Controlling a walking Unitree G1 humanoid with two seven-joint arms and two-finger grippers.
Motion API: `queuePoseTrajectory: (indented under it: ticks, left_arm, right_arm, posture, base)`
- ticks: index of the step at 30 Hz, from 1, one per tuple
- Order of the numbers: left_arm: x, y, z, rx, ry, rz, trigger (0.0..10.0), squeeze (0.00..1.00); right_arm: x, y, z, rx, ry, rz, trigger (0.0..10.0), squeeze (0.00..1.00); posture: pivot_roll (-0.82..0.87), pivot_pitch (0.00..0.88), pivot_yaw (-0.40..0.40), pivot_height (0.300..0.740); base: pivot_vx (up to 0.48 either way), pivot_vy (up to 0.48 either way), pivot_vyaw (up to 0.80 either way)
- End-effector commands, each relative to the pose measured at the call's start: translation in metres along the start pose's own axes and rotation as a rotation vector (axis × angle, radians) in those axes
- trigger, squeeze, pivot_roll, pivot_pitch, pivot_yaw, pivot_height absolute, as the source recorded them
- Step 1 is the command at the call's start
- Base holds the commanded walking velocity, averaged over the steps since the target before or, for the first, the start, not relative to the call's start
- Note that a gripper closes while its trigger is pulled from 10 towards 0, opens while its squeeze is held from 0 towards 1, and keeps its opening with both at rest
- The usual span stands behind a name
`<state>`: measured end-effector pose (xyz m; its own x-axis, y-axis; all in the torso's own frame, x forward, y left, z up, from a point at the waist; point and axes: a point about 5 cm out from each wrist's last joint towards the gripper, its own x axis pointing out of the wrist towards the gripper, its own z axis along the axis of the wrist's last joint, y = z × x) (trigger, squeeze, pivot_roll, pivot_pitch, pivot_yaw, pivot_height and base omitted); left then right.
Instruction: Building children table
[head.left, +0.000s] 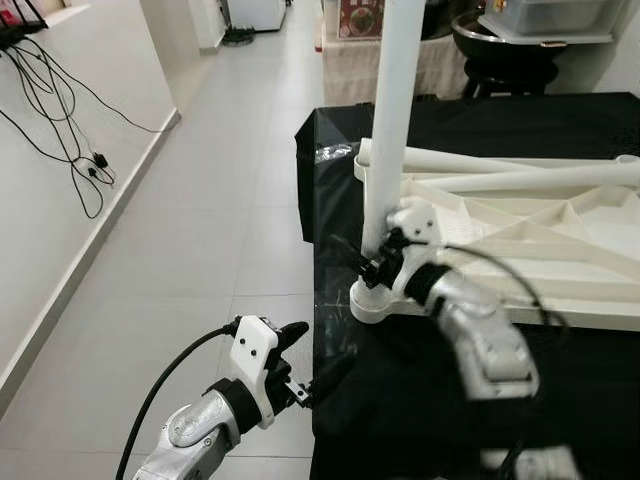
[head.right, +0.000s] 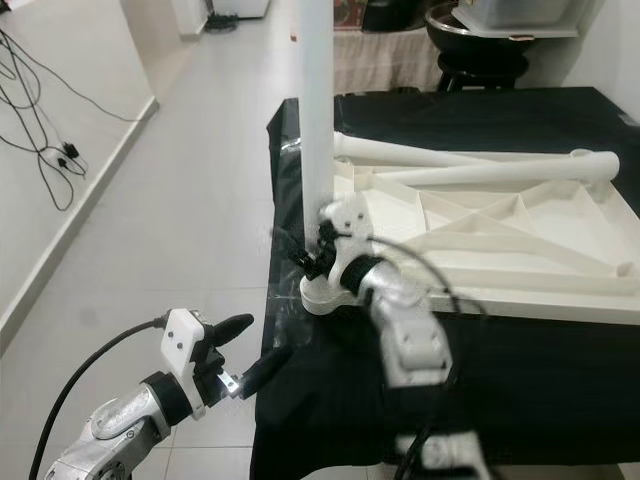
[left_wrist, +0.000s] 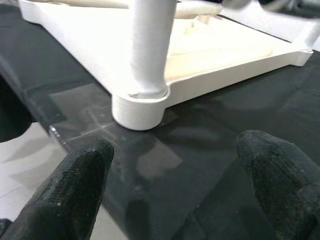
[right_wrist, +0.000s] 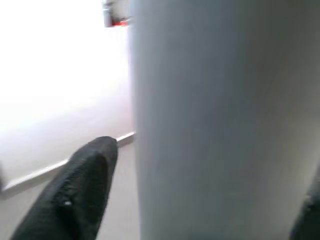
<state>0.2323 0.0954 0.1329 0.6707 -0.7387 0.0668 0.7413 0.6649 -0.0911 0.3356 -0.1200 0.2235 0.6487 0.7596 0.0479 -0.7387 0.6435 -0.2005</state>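
The right gripper (head.left: 375, 262) has its fingers (right_wrist: 80, 192) open on either side of the lower end of the upright white table leg (head.left: 392, 130), just above the corner socket (head.left: 372, 300) of the upturned white tabletop (head.left: 520, 240). This position appears intended to hold the leg vertical while it seats in the socket. The left gripper (head.left: 310, 360) hovers off the desk (head.left: 420, 420) corner with its fingers (left_wrist: 75, 185) spread apart and nothing between them, aimed at the same socket, probably ready to brace it.

Two loose legs (head.left: 500, 165) lie across the tabletop's ribbed underside, awaiting fitting. The tabletop rests on the black-covered desk, its corner near the edge. Black cables (head.left: 70, 140) hang on the left wall; a stool (head.left: 510, 60) stands beyond the desk.
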Motion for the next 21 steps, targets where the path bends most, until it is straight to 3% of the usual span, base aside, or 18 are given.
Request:
queuePoseTrajectory:
  ticks: [1, 2, 6, 13, 14, 15, 16, 21]
  left_arm:
    - [-0.001, -0.002, -0.006, 0.004, 0.04, -0.016, 10.0, 0.0]
    - [-0.001, -0.002, -0.006, 0.004, 0.04, -0.016, 10.0, 0.0]
    - [-0.001, -0.005, -0.006, 0.004, 0.037, -0.016, 10.0, 0.0]
    - [-0.003, -0.008, -0.005, -0.001, 0.033, -0.01, 10.0, 0.0]
    - [-0.004, -0.009, -0.005, -0.003, 0.032, -0.01, 10.0, 0.0]
    - [-0.004, -0.009, -0.005, -0.003, 0.032, -0.01, 10.0, 0.0]
    - [-0.005, -0.011, -0.005, -0.005, 0.032, -0.011, 10.0, 0.0]
    - [-0.006, -0.013, -0.005, -0.011, 0.033, -0.014, 10.0, 0.0]
  right_arm:
    - [0.007, 0.008, -0.008, -0.021, 0.037, 0.136, 10.0, 0.0]
    - [0.007, 0.008, -0.008, -0.021, 0.037, 0.136, 10.0, 0.0]
    - [0.011, 0.006, -0.016, -0.055, 0.103, 0.342, 10.0, 0.0]
    - [0.027, -0.004, -0.015, 0.026, 0.074, 0.347, 10.0, 0.0]
    - [0.027, -0.005, -0.017, 0.041, 0.079, 0.363, 7.9, 0.0]
    - [0.027, -0.005, -0.017, 0.041, 0.079, 0.363, 7.9, 0.0]
    - [0.026, -0.007, -0.02, 0.058, 0.089, 0.395, 0.0, 0.0]
    - [0.025, -0.011, -0.023, 0.08, 0.093, 0.415, 0.0, 0.0]
  posture:
    - [-0.01, 0.136, 0.037, 0.74]
    - [-0.01, 0.136, 0.037, 0.74]
    - [0.0, 0.143, 0.028, 0.74]
    - [0.02, 0.157, 0.029, 0.74]
    - [0.02, 0.161, 0.029, 0.74]
    - [0.02, 0.161, 0.029, 0.74]
    - [0.02, 0.164, 0.028, 0.74]
    - [0.02, 0.173, 0.029, 0.74]
  base:
    - [0.0, 0.0, 0.0]
    - [0.0, 0.0, 0.0]
    - [0.0, 0.0, 0.0]
    - [0.0, 0.0, 0.0]
    - [0.0, 0.0, 0.0]
    - [0.0, 0.0, 0.0]
    - [0.0, 0.0, 0.0]
    - [0.0, 0.0, 0.0]
